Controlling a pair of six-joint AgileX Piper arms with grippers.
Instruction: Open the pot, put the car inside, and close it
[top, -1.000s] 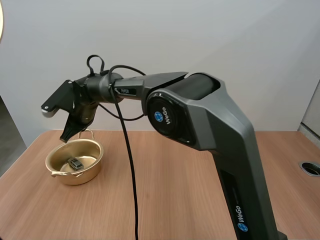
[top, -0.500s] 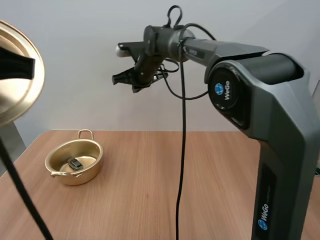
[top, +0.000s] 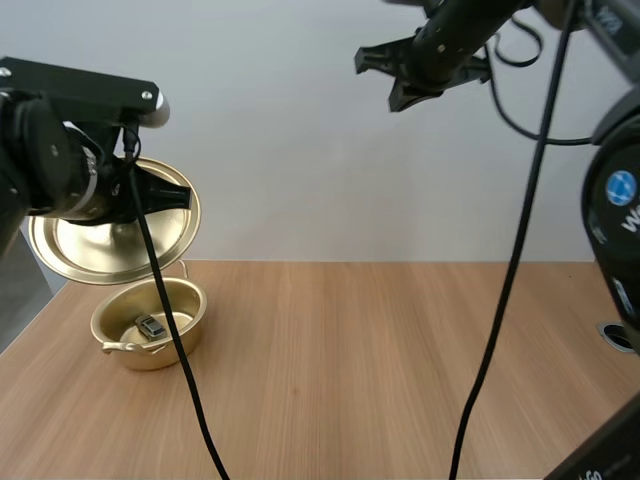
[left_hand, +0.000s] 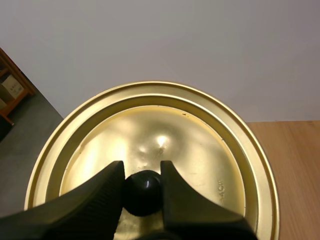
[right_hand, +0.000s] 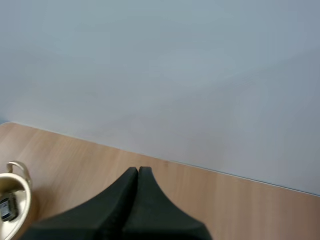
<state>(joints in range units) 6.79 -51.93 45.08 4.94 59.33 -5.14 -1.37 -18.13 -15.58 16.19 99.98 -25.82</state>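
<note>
Left gripper (left_hand: 141, 172): the two black fingers are clamped on the black knob (left_hand: 143, 192) of the lid (left_hand: 200, 145), one ribbed tip at each side of the ball, with no other part of the lid touched. The lid is carried off the table (top: 380, 370), steeply tilted rather than level, above and slightly behind the pot (top: 188, 335); its lower edge hangs well clear of the pot's rim, and the two do not touch. The pot stands open near the table's left end, and the car (top: 151, 326) lies on its floor, so that closing is judged to be the only step left. Right gripper (right_hand: 138, 172): the fingers are pressed together as one dark wedge on nothing, and the arm is raised high over the table, well apart from the pot. Handling: the lid is judged to be thin pressed metal, light and stiff, with a smooth, slippery surface and a shallow dent near its centre. The knob is the only sound place of hold, the rim being thin and hard to pinch. Because the knob is small and round, the lid may pivot in the grip. It should therefore be levelled and centred over the rim before it is lowered and let go.
</note>
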